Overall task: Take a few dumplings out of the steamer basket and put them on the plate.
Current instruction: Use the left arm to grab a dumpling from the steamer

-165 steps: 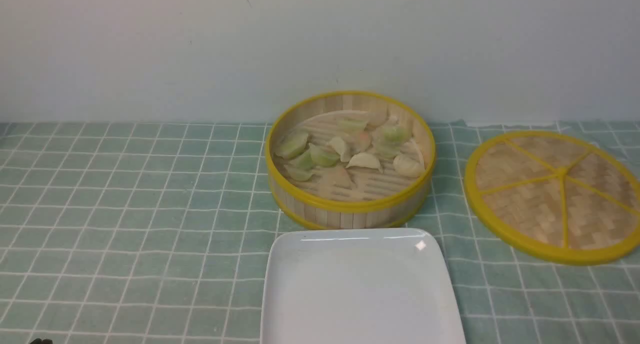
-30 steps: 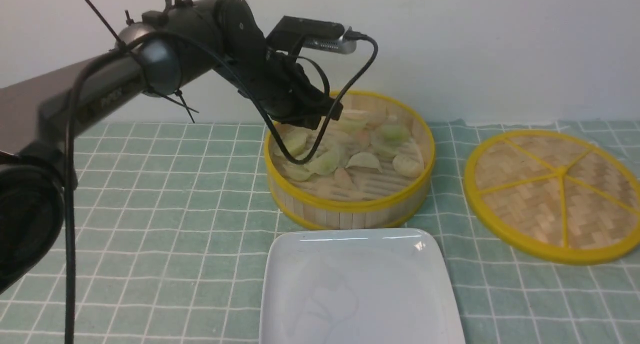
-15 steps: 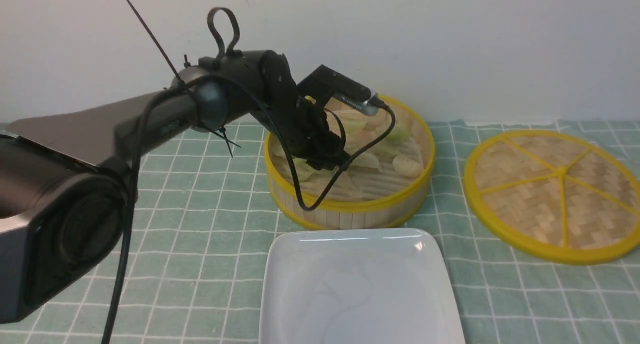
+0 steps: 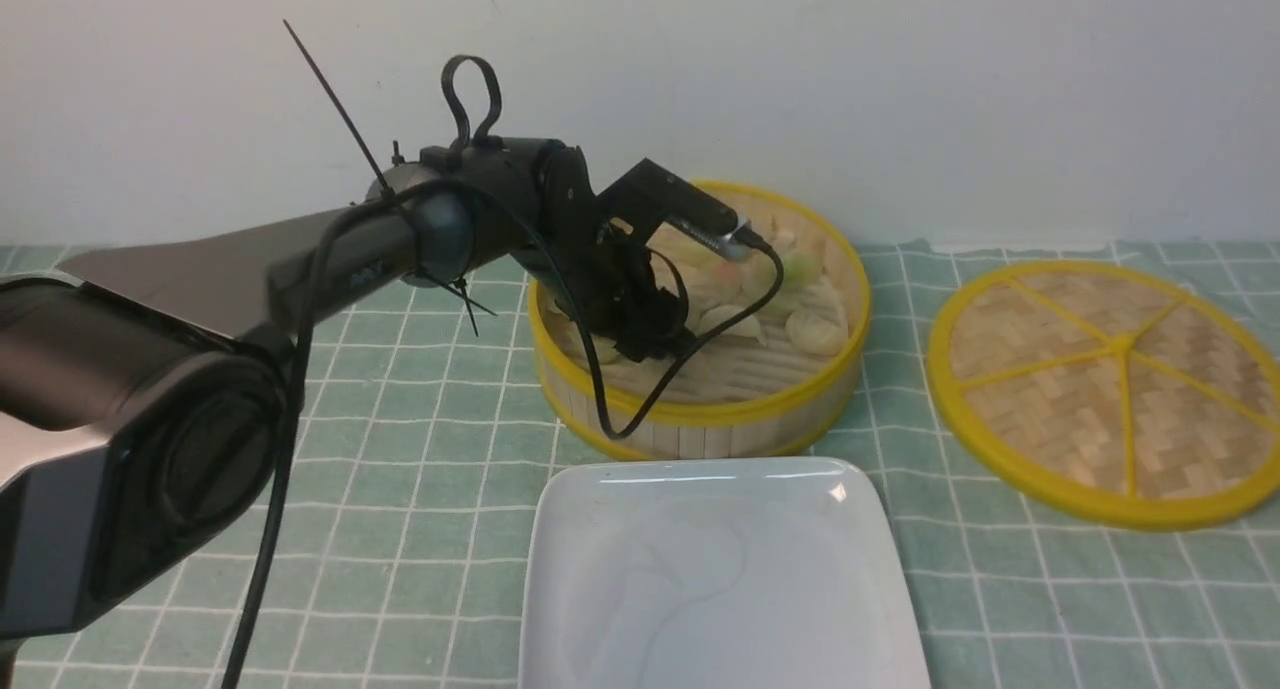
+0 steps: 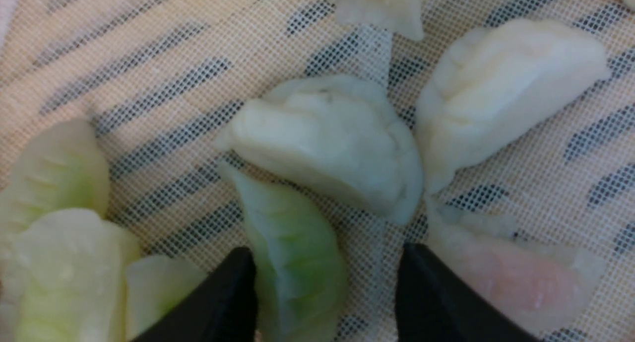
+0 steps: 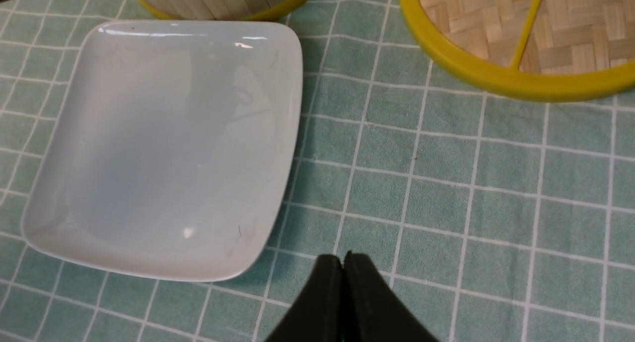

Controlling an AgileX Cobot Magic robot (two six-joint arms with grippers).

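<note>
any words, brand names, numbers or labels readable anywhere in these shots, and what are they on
Nothing can be read with certainty.
left arm: a short pale marking on the dark link, too blurred to read.
plate, steamer basket, woven lid, checked cloth: no text, label or number visible in any view.

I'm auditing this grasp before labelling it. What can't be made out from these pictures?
- Left wrist view: whether the left gripper touches the green dumpling between its open jaws; the edge cuts both off.
- Front view: the jaws, and how many dumplings there are; the left arm covers part of the steamer basket.
- Front view: the plate's near end, cut by the edge.
- Right wrist view: the basket's inside, out of frame.
</note>
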